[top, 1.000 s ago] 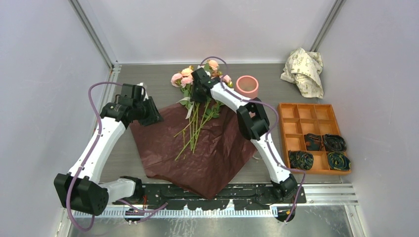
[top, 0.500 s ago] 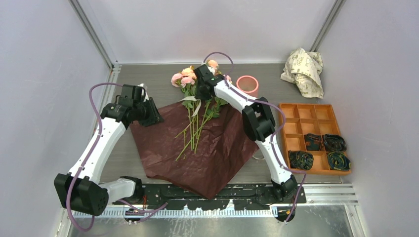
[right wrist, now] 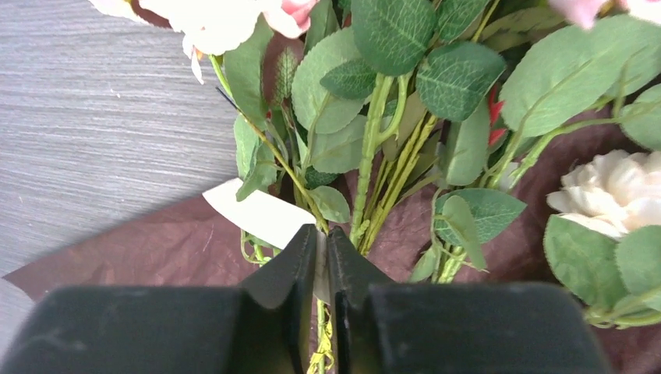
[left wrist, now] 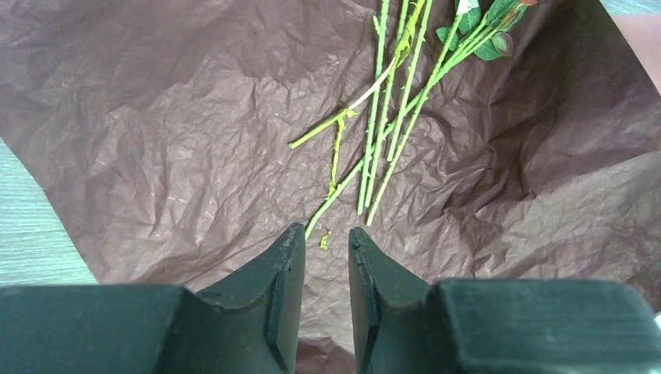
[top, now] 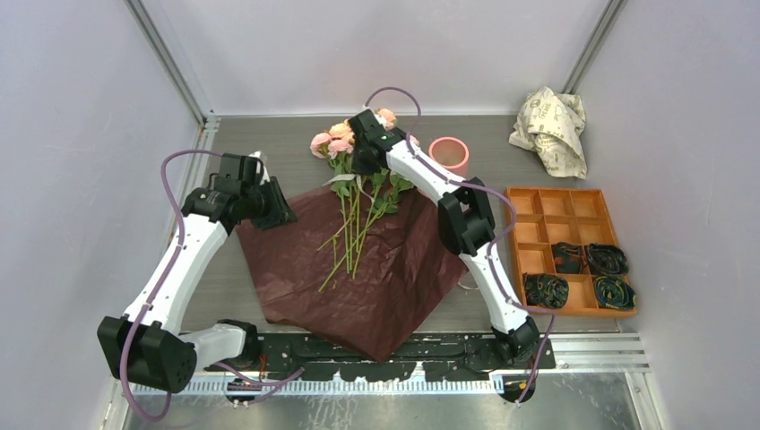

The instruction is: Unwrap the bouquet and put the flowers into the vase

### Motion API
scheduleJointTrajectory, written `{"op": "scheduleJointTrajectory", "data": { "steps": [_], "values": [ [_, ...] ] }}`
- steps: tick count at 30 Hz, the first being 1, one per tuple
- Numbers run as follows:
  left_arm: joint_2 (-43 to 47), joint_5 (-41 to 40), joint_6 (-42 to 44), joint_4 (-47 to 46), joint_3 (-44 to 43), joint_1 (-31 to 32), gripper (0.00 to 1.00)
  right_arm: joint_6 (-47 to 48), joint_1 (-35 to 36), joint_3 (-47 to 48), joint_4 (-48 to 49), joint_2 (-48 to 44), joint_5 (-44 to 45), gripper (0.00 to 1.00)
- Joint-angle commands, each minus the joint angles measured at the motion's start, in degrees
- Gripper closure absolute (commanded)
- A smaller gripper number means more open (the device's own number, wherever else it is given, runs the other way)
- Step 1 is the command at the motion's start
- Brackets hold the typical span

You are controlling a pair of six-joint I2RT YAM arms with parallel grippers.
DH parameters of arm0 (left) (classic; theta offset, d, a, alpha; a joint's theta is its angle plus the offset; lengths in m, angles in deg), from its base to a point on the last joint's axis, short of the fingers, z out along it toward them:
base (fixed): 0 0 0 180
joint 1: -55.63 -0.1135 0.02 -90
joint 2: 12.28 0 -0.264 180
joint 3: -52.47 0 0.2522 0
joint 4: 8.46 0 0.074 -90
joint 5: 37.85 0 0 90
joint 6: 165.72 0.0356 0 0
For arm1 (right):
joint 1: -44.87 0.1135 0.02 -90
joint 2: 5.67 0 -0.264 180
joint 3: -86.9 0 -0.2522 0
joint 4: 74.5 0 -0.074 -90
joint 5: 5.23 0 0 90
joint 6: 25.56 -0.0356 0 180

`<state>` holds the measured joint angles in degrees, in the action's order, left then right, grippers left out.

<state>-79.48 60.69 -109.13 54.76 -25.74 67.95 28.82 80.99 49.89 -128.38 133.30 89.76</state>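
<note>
Grey wood-grain table (top: 488, 134) carries crinkled dark red paper (top: 394, 278) under thin-stemmed flowers (top: 349, 228).

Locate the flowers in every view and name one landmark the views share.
Top external: flowers at upper centre, with the stems running down onto the paper.
Left wrist: only bare stems, at top centre-right.
Right wrist: leaves, stems and blooms fill the centre and right.
Shared landmark: the dark red paper beneath them.

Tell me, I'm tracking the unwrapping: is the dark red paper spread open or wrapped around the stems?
Spread open: the dark red paper lies flat, the stems bare on top.
</note>
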Motion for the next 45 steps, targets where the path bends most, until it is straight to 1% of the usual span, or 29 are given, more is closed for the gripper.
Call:
{"op": "scheduleJointTrajectory", "data": {
  "steps": [1,2,3,10,12,13,14,15,16,17,18,20,21,22,24,25,27,30,31,32,34,35,37,41,45],
  "values": [
    [0.29,-0.42,1.61,-1.56,-1.55,0.08,0.72,0.81,1.12,0.42,0.63,-0.11,-3.82,0.9],
    [0.28,-0.75,1.8,-1.21,-1.89,0.09,0.72,0.81,1.52,0.66,0.65,-0.11,-4.12,0.96],
    [0.51,-1.31,1.91,-0.73,-2.28,0.08,0.72,0.73,2.09,1.0,0.7,-0.04,-5.17,0.99],
    [4.59,-7.89,2.26,5.23,-8.51,0.1,0.73,0.15,8.57,7.57,0.97,1.74,-11.09,0.99],
    [6.5,-11.59,1.79,7.34,-11.03,0.08,0.72,-0.68,10.54,10.16,2.41,2.85,-14.12,0.98],
    [7.46,-12.98,1.55,7.95,-12.16,0.08,0.72,-1.21,11.69,11.0,3.32,3.47,-15.68,0.91],
    [8.41,-14.03,1.38,8.28,-13.06,0.1,0.71,-1.43,12.41,11.66,4.3,4.02,-17.1,0.81],
    [9.32,-14.96,1.39,8.49,-13.89,0.09,0.71,-1.53,13.08,12.01,5.08,4.46,-17.87,0.66],
    [10.12,-15.91,1.38,8.59,-14.33,0.08,0.7,-1.75,13.57,12.1,5.73,4.76,-18.11,0.54],
    [10.77,-16.45,1.36,8.7,-14.63,0.15,0.7,-1.96,13.82,11.91,6.28,4.8,-18.36,0.44],
    [11.32,-16.93,1.31,8.89,-14.72,0.09,0.7,-1.95,13.88,11.67,6.54,4.59,-18.39,0.37],
    [12.05,-17.31,1.08,9.23,-14.39,0.1,0.69,-0.92,13.64,10.41,5.66,3.34,-15.81,0.34],
    [12.4,-17.28,0.89,9.34,-14.05,0.08,0.69,0.18,13.5,9.14,5.06,2.08,-13.59,0.3],
    [12.56,-17.08,0.72,9.29,-13.64,0.08,0.69,1.28,13.41,7.27,4.6,0.46,-11.15,0.22],
    [12.81,-16.41,0.42,8.93,-12.64,0.08,0.69,3.6,12.82,3.01,4.28,-3.52,-6.56,0.03],
    [12.87,-15.98,0.28,8.65,-12.1,0.1,0.69,4.41,12.41,0.78,4.06,-5.69,-3.5,0.01],
    [12.97,-15.02,-0.06,7.71,-11.21,0.08,0.69,5.61,11.15,-2.78,3.41,-9.39,0.65,0.01],
    [12.68,-13.53,-0.09,6.39,-10.45,0.08,0.69,5.11,7.97,-5.07,0.77,-10.78,2.25,0.0],
    [12.55,-13.14,-0.06,6.19,-10.3,0.08,0.69,4.71,6.72,-5.43,-0.15,-10.68,2.51,0.04],
    [12.34,-12.83,0.06,5.94,-10.19,0.08,0.7,4.42,5.65,-6.03,-0.45,-10.65,2.46,0.1],
    [12.13,-12.51,0.03,5.77,-9.67,0.08,0.7,3.64,3.94,-7.5,-0.22,-10.61,2.69,0.25],
    [12.21,-12.37,0.09,5.64,-9.36,0.08,0.7,3.47,3.11,-8.02,0.11,-10.39,2.68,0.31],
    [12.34,-12.32,-0.01,5.25,-8.48,0.09,0.7,3.45,2.24,-7.23,-0.12,-9.07,2.79,0.39],
    [12.59,-11.82,-0.14,4.78,-7.31,0.08,0.7,3.74,1.66,-1.7,-2.04,-4.63,3.12,0.49],
    [12.54,-11.68,-0.07,4.79,-7.1,0.1,0.7,3.8,1.01,2.81,-2.97,-0.99,3.09,0.51]
  ]
}}
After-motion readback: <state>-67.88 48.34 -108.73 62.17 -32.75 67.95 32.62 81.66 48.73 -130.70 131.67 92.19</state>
